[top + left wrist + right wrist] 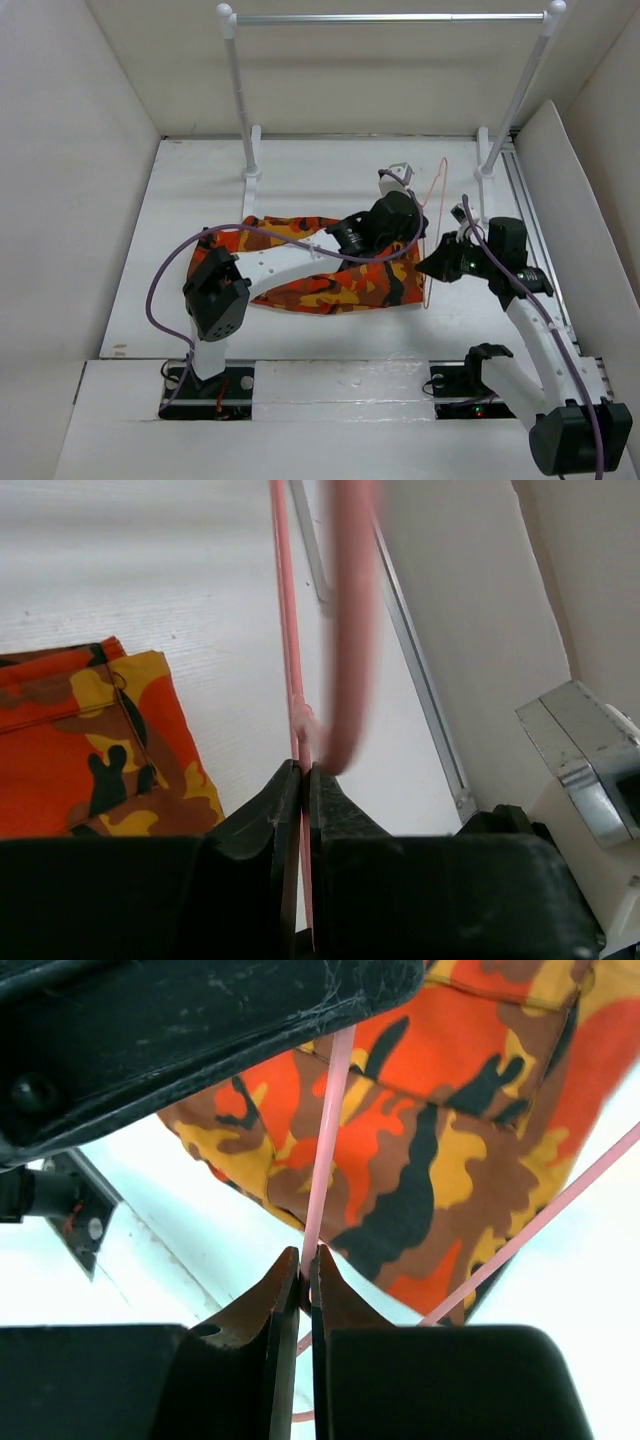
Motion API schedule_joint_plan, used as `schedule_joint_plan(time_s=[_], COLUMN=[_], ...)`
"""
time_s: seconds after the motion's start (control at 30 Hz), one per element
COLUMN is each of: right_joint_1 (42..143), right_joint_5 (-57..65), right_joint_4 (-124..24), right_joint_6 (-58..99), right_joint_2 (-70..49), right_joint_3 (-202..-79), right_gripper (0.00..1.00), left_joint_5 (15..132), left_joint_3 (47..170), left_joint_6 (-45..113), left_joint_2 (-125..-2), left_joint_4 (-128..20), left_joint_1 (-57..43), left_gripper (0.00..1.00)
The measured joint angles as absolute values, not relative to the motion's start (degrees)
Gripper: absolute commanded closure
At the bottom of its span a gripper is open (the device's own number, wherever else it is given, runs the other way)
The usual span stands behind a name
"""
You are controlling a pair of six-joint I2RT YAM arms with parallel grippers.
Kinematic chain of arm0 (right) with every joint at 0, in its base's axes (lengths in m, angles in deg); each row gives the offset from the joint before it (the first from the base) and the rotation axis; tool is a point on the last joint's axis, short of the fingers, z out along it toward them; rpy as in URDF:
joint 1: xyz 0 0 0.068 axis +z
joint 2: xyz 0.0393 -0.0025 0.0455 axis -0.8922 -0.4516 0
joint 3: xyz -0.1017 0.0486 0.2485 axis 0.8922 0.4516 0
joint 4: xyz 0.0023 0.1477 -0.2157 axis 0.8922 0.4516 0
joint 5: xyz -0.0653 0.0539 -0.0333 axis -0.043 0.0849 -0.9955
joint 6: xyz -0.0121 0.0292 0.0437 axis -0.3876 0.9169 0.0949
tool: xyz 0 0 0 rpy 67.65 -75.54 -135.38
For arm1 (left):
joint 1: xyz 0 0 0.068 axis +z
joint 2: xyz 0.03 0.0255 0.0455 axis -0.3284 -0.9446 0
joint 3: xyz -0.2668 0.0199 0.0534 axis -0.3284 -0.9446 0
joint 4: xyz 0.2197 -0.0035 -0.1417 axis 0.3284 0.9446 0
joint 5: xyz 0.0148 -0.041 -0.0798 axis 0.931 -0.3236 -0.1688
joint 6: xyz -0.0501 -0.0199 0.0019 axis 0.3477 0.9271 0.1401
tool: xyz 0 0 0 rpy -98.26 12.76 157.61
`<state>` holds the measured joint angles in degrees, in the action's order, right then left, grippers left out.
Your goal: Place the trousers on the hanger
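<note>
The camouflage trousers [320, 270] lie folded flat on the white table, mid-table. They also show in the left wrist view [90, 750] and the right wrist view [450, 1130]. The thin pink hanger [432, 215] stands at the trousers' right end. My left gripper [400, 205] is shut on the hanger's wire [290, 630], near its upper part. My right gripper [432, 266] is shut on the hanger wire [328, 1140] lower down, just right of the trousers' edge.
A silver rail [390, 17] on two white posts [243, 100] stands at the back. White walls enclose the table on three sides. A metal track [535, 230] runs along the right side.
</note>
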<state>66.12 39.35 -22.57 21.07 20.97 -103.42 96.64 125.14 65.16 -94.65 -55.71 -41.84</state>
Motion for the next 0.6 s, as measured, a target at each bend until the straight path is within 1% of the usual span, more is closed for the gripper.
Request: schedule_joint_plan(time_s=[0.03,0.07,0.1,0.13,0.2,0.33,0.37,0.4,0.43,0.47,0.53,0.6], right_joint_1=[65.8,65.4,65.1,64.8,64.0,63.5,63.5,63.4,63.2,63.2,63.2,63.1], right_joint_5=[38.9,38.5,37.9,37.4,35.8,32.5,31.9,31.7,31.6,31.4,31.4,31.1], right_joint_4=[-21.2,-19.2,-16.8,-14.4,-9.6,-3.4,-2.8,-2.7,-2.5,-2.7,-5.0,-7.7], right_joint_6=[20.4,19.6,18.8,18.1,16.0,11.5,10.6,10.0,9.3,8.7,8.6,8.8], right_joint_2=[21.7,22.6,23.5,24.4,25.8,26.3,26.2,26.0,25.6,25.3,24.2,22.4], right_joint_3=[-103.5,-103.8,-104.2,-104.7,-106.5,-111.0,-111.5,-111.6,-111.6,-111.5,-110.5,-109.1], right_gripper=[0.73,0.59,0.54,0.46,0.43,0.43,0.45,0.50,0.73,0.87,1.00,1.00], left_joint_5=[96.5,96.3,96.2,96.2,96.7,97.4,97.5,97.7,97.9,98.1,98.4,98.4], left_joint_3=[124.6,123.5,122.0,120.1,116.7,112.2,111.4,110.6,109.8,109.3,108.6,108.0], left_joint_6=[65.9,66.9,67.6,68.7,70.6,73.9,74.7,75.5,76.3,77.1,78.6,79.9], left_joint_2=[-94.6,-94.5,-94.3,-94.0,-93.8,-93.8,-93.8,-93.8,-93.8,-94.0,-94.6,-95.5], left_joint_4=[-56.4,-57.5,-59.1,-60.1,-61.4,-63.0,-63.6,-64.4,-65.1,-65.8,-67.3,-69.0], left_joint_1=[-42.0,-42.2,-42.2,-42.3,-42.5,-43.2,-43.4,-43.5,-43.8,-43.9,-44.0,-44.0], left_gripper=[1.00,1.00,1.00,1.00,1.00,1.00,1.00,1.00,1.00,1.00,1.00,1.00])
